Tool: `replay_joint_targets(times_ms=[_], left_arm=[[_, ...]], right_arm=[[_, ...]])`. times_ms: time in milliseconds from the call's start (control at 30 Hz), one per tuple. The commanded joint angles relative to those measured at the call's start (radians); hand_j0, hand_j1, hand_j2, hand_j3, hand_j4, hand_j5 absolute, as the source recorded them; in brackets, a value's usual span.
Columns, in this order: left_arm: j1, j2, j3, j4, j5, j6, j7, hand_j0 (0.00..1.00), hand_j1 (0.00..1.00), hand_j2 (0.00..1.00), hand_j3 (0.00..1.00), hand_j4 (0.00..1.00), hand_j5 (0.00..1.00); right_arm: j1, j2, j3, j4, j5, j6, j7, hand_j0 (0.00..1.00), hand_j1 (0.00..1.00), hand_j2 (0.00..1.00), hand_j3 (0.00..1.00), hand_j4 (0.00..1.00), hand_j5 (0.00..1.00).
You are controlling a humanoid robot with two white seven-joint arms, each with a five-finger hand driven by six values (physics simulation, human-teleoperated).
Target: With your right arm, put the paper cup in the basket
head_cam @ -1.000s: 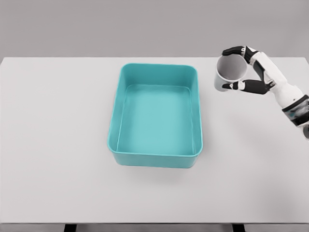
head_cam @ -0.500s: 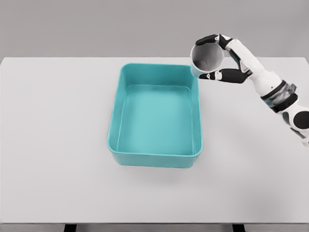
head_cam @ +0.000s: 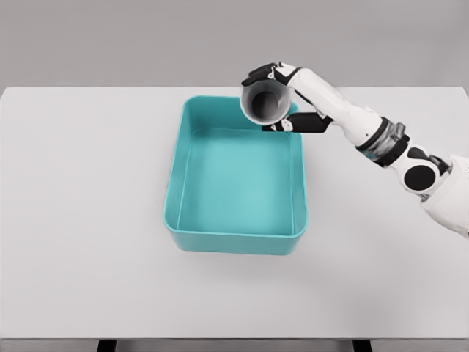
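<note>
Right hand (head_cam: 282, 99) is clamped on the paper cup (head_cam: 264, 103), dark fingers wrapped over the top of its rim, thumb pressed along the underside. Cup tipped on its side, open mouth facing the camera, grey interior visible. It hangs in the air over the far right corner of the teal basket (head_cam: 176, 176), apparently just inside the far wall and above the rim. Cup not yet in the basket.

Basket sits about mid-worktop (head_cam: 80, 220), long axis running from far edge toward near edge, nothing inside it. Right arm reaches in from the right side of the worktop, hand crossing over the basket's right wall. Left arm not visible.

Judgement: transport nearly done; release or lowering is what remains.

Risks from here:
- Cup sits close to the far right corner. Let go here and it may clip the rim or wall and bounce out onto the worktop.
- Cup is on its side and light; dropped from height, it could roll or rebound inside.
- Lowering the hand so near the wall could knock the basket and shift it.
</note>
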Motion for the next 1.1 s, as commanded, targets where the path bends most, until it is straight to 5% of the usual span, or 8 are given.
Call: replay_joint_targets(times_ms=[0, 233, 500, 800, 933, 1067], left_arm=[[0.000, 0.000, 0.000, 0.001, 0.000, 0.000, 0.000, 1.00, 1.00, 1.00, 1.00, 1.00, 1.00], [0.000, 0.000, 0.000, 0.000, 0.000, 0.000, 0.000, 1.00, 1.00, 1.00, 1.00, 1.00, 1.00], [0.000, 0.000, 0.000, 0.000, 0.000, 0.000, 0.000, 1.00, 1.00, 1.00, 1.00, 1.00, 1.00], [0.000, 0.000, 0.000, 0.000, 0.000, 0.000, 0.000, 1.00, 1.00, 1.00, 1.00, 1.00, 1.00], [0.000, 0.000, 0.000, 0.000, 0.000, 0.000, 0.000, 1.00, 1.00, 1.00, 1.00, 1.00, 1.00], [0.000, 0.000, 0.000, 0.000, 0.000, 0.000, 0.000, 1.00, 1.00, 1.00, 1.00, 1.00, 1.00]], right_arm=[[0.000, 0.017, -0.001, 0.000, 0.058, 0.000, -0.001, 0.71, 0.71, 0.71, 0.71, 0.71, 0.71], [-0.002, 0.056, 0.001, 0.002, 0.127, 0.000, -0.001, 0.75, 0.75, 0.75, 0.75, 0.75, 0.75], [-0.005, 0.053, 0.001, 0.002, 0.124, 0.000, -0.001, 0.97, 0.97, 0.97, 0.97, 0.97, 0.97], [-0.009, 0.034, 0.010, 0.002, 0.124, 0.000, -0.001, 1.00, 1.00, 1.00, 1.00, 1.00, 1.00], [-0.046, -0.084, 0.007, -0.008, 0.126, 0.000, -0.001, 1.00, 1.00, 1.00, 1.00, 1.00, 1.00], [-0.054, -0.324, 0.008, -0.075, 0.135, 0.000, 0.001, 1.00, 1.00, 1.00, 1.00, 1.00, 1.00]])
